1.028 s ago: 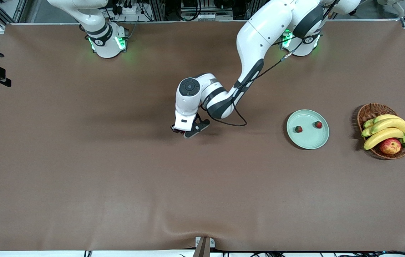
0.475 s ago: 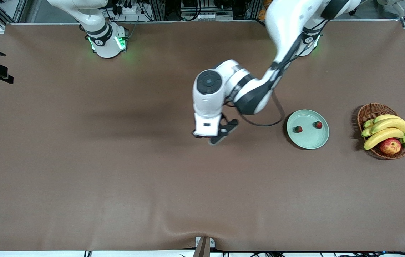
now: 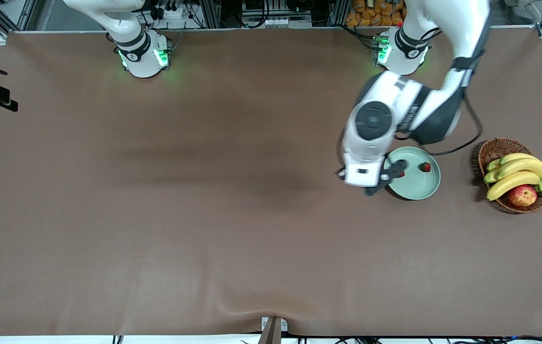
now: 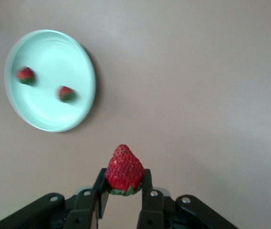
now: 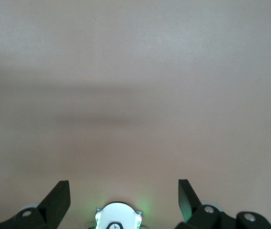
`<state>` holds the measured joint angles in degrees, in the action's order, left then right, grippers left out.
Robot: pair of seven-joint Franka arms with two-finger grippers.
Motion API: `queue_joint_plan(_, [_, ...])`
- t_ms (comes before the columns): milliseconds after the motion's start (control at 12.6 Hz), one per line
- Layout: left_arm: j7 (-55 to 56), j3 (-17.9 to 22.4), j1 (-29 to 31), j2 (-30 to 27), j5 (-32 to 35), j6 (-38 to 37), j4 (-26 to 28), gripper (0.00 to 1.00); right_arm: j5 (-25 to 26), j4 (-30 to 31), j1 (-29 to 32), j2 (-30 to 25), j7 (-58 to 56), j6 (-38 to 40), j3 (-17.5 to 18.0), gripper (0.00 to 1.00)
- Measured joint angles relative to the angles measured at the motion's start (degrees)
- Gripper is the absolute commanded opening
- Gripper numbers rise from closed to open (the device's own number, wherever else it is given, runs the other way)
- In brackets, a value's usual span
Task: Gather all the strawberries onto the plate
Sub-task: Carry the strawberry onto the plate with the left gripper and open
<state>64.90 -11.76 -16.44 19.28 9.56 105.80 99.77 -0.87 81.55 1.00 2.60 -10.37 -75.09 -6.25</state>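
Note:
My left gripper (image 4: 124, 179) is shut on a red strawberry (image 4: 124, 169) with its green top between the fingers. In the front view this gripper (image 3: 377, 186) is in the air over the table at the rim of the mint-green plate (image 3: 419, 188), on the side toward the right arm's end. Two strawberries lie in the plate (image 4: 45, 52), one (image 4: 25, 75) and another (image 4: 66, 93). In the front view one berry (image 3: 425, 166) shows clearly; the other is mostly hidden by the hand. My right gripper (image 5: 123, 195) is open and empty, held high to the side of its own base; the right arm waits.
A brown wicker basket (image 3: 495, 148) with bananas (image 3: 519, 174) and a red-yellow apple (image 3: 522, 195) stands at the left arm's end of the table, beside the plate. The brown table cover (image 3: 204, 215) has a wrinkle at its near edge.
My left arm has swung from the table's middle toward the plate, carrying the strawberry with it. The right arm has not moved.

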Motion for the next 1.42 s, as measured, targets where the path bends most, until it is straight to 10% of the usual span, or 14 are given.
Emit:
queue_joint_plan(554, [-25.9,0.1,16.5,-0.7,0.0,1.8,15.4,0.02,0.0,-0.9,-1.8,0.0,0.0,-0.7,0.3,1.00])
queue_joint_plan(870, [-37.2,0.1,22.4,2.2,0.0,7.3,15.9,1.00,0.0,-1.0,-4.0,0.0,0.0,-0.6,-1.0,1.00])
queue_joint_plan(1424, [-37.6,-2.5,22.2,2.0,-0.3,6.6,8.6,1.00,0.0,-0.9,-3.9,0.1,0.0,-0.6,-2.2,1.00])
